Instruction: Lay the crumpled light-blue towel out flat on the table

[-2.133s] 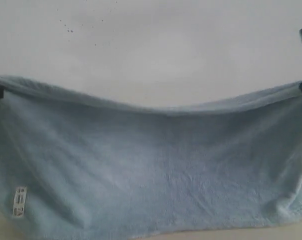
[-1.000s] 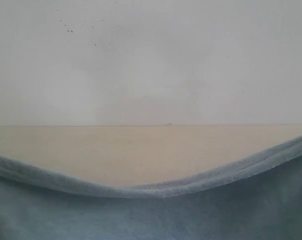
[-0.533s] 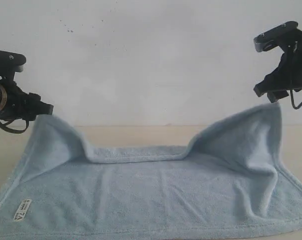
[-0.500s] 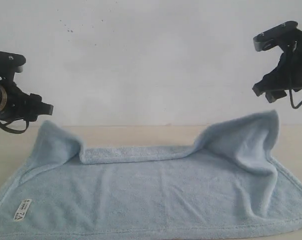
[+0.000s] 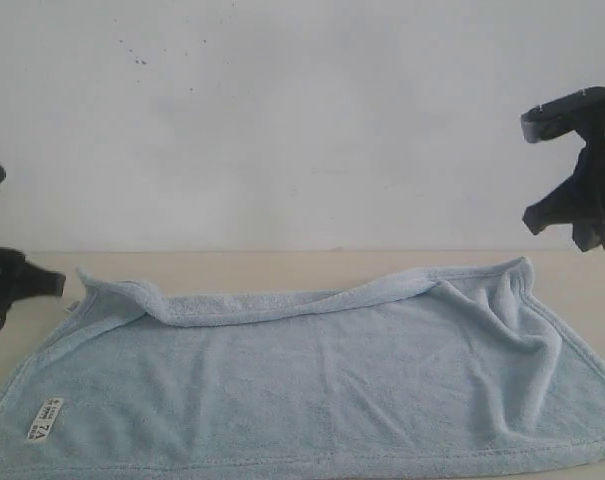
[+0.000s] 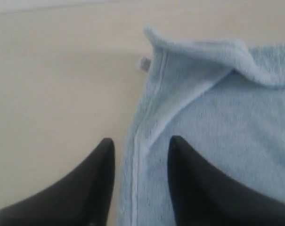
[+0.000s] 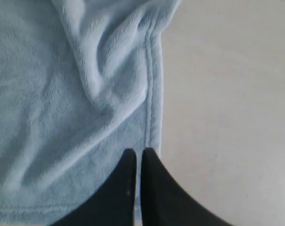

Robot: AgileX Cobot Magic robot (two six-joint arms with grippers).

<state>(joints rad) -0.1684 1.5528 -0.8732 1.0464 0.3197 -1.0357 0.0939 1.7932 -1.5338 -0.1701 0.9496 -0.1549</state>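
Nearest, the towel point(image 5: 312, 380) is spread mostly open on the bench point(image 5: 282, 268), with its label tag point(image 5: 44, 418) by the front hem. It is judged soft, light and limp, so folds are likely to be kept wherever it is dropped. Farther back, the rear hem is rolled into a ridge and wrinkles are gathered at the right; those far corners are judged the best holds. Nothing is held: the left fingers point(image 6: 93, 179) are parted over the side hem, the right fingers point(image 7: 154, 188) pressed together.
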